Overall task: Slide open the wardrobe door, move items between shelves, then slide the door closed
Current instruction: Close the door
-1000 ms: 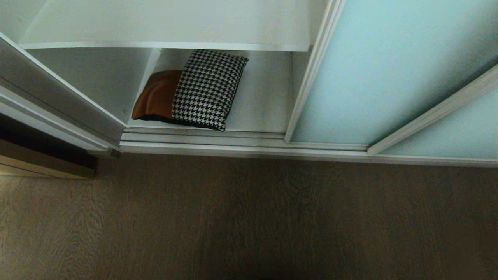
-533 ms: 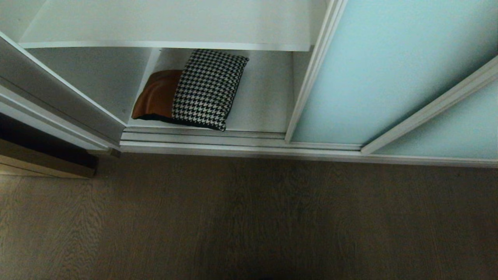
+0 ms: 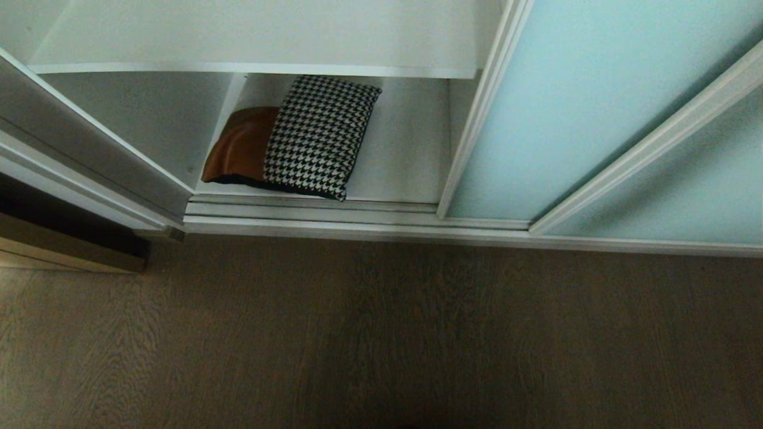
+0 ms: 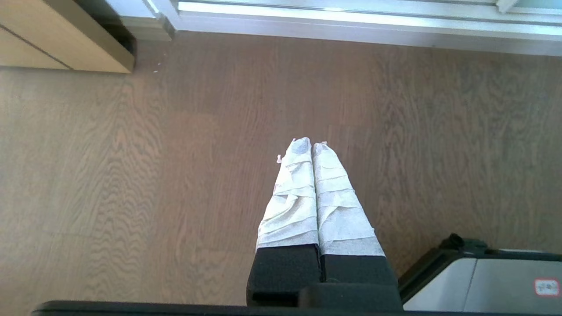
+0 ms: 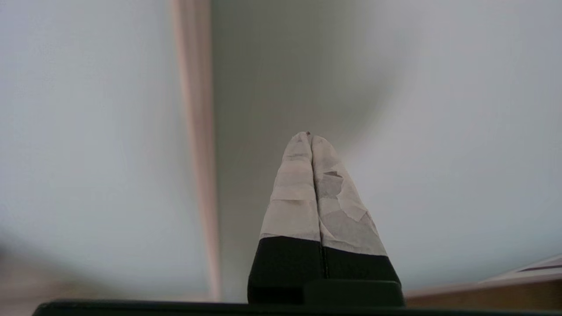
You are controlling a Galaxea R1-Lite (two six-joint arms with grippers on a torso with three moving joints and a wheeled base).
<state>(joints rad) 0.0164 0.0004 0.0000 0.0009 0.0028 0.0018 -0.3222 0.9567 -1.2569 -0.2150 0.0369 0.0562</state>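
Nearest, the brown wood-grain floor [image 3: 381, 333] lies broad in front of the wardrobe, so the base has room. The left claw [image 4: 311, 147] hangs over that floor with its taped tips pressed together, holding nothing, well apart from the silver bottom track [image 3: 357, 223].

Next, the right claw [image 5: 309, 137], tips likewise pressed together and empty, points at a pale frosted surface beside a slim upright frame strip [image 5: 197, 131]; whether it touches cannot be told. It does not show in the head view.

Beyond the track, the rectangular cushion of tan-brown leather-like material and black-and-white houndstooth [image 3: 298, 143] rests on the lowest white shelf board [image 3: 405, 149], towards the left side of the opening, its front corner just beside the track. A second white shelf board [image 3: 268, 36] spans above it.

To the right, the sliding wardrobe door of frosted aqua glass in a silver-white frame [image 3: 536, 107] covers the rest, with a second framed panel's edge [image 3: 656, 140] in front of it.

The likely risks: closed tips sliding off the smooth glass instead of catching the frame, a panel jamming the cushion's overhanging corner, and the low gap under the upper shelf crowding any lift of the cushion.
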